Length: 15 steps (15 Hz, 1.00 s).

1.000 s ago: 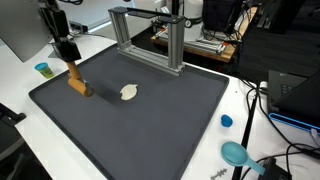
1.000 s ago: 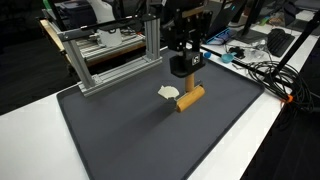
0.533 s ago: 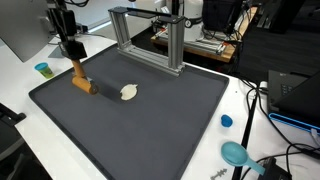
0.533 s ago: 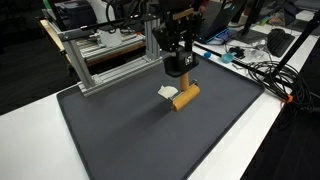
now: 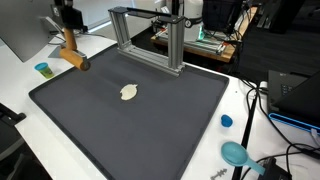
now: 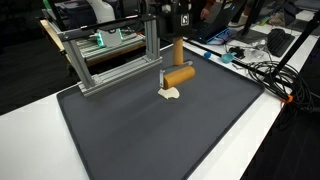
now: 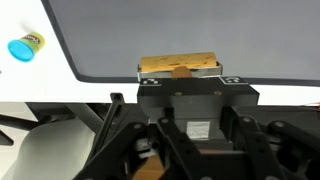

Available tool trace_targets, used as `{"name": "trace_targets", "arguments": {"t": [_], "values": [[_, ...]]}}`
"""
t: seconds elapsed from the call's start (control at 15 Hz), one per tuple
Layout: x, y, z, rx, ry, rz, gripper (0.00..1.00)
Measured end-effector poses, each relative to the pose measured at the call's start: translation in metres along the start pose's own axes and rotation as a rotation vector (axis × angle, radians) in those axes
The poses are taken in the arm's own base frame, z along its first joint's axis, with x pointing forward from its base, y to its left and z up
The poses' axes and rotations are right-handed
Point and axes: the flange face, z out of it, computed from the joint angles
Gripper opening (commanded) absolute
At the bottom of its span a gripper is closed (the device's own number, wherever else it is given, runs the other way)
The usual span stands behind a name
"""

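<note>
My gripper (image 5: 67,36) is shut on the upright stem of a wooden T-shaped tool (image 5: 72,58) and holds it in the air above the left side of the black mat (image 5: 150,120). In an exterior view the tool's thick cross cylinder (image 6: 179,74) hangs high above and to one side of a flat, pale lump of dough (image 6: 170,93), with the gripper (image 6: 178,38) over it. The dough (image 5: 128,92) lies alone on the mat. In the wrist view the wooden tool (image 7: 178,66) shows beyond the gripper (image 7: 178,78), whose body hides the fingertips.
An aluminium frame (image 5: 150,35) stands at the mat's back edge. A small yellow tub with a blue lid (image 5: 42,69) sits on the white table near the held tool. A blue lid (image 5: 226,121), a teal scoop (image 5: 235,153) and cables (image 6: 262,70) lie off the mat's other side.
The gripper has risen with the wooden tool, lifting it higher in the air. The dough has not moved.
</note>
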Motion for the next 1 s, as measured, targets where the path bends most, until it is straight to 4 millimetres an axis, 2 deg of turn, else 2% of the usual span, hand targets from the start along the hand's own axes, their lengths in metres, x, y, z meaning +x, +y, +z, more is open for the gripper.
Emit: {"name": "trace_targets", "arguments": {"t": [0.2, 0.4, 0.47, 0.67, 0.73, 1.0], "values": [[-0.041, -0.031, -0.035, 0.053, -0.085, -0.044, 0.21], [-0.091, -0.067, -0.046, 0.114, -0.173, -0.074, 0.21], [-0.107, -0.072, -0.045, 0.115, -0.198, -0.076, 0.46], [-0.142, -0.071, -0.034, 0.109, -0.250, -0.028, 0.46], [-0.145, -0.070, -0.032, 0.108, -0.256, -0.023, 0.21], [-0.149, -0.068, -0.026, 0.107, -0.271, -0.023, 0.21]]}}
